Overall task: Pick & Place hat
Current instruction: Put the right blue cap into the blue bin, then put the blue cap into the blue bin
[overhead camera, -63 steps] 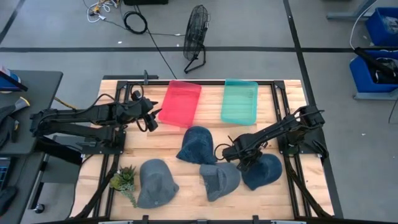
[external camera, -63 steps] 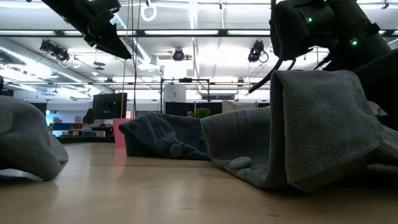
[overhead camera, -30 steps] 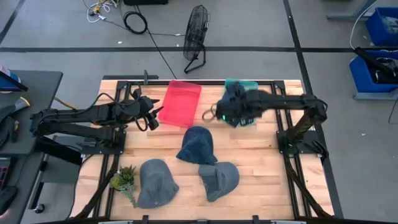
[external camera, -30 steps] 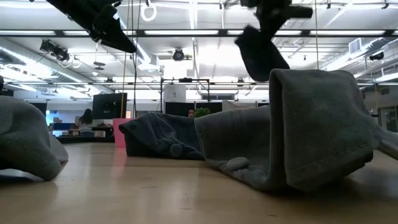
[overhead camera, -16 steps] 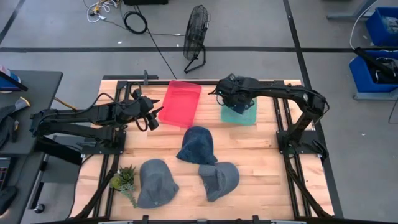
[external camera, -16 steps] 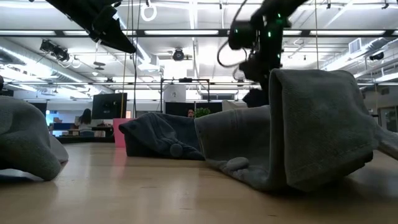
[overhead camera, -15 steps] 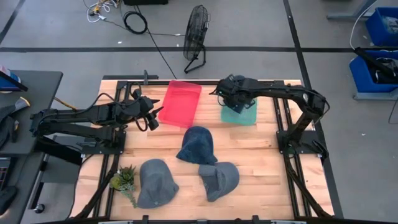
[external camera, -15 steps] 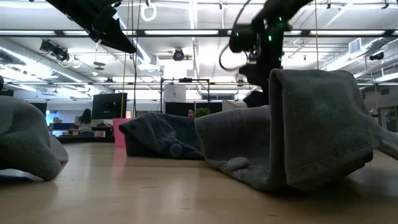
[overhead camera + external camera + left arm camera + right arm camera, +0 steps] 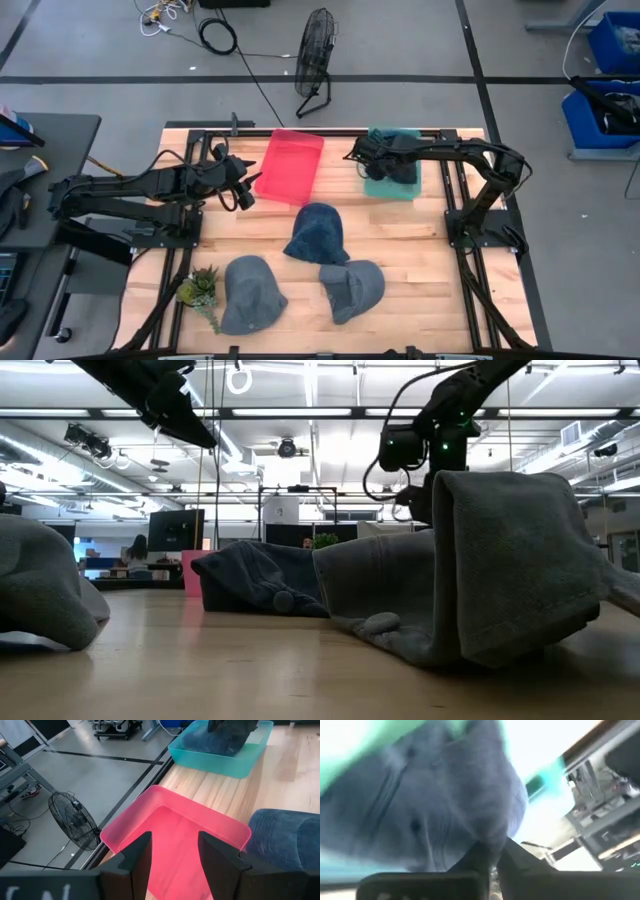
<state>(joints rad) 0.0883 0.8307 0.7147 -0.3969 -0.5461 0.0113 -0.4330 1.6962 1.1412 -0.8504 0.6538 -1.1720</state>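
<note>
dark blue hat (image 9: pixel 398 160), crumpled, in teal bin (image 9: pixel 385 188)

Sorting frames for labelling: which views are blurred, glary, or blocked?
Right wrist view: smeared, the hat fills it, bright glare beyond. Low view: ceiling lights blown out, near grey hat blocks the teal bin. High view: sharp, evenly lit. Left wrist view: clear.

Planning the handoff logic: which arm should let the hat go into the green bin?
Right. The right gripper is over the green bin, shut on the hat lying in it. The left gripper waits open beside the red bin.
</note>
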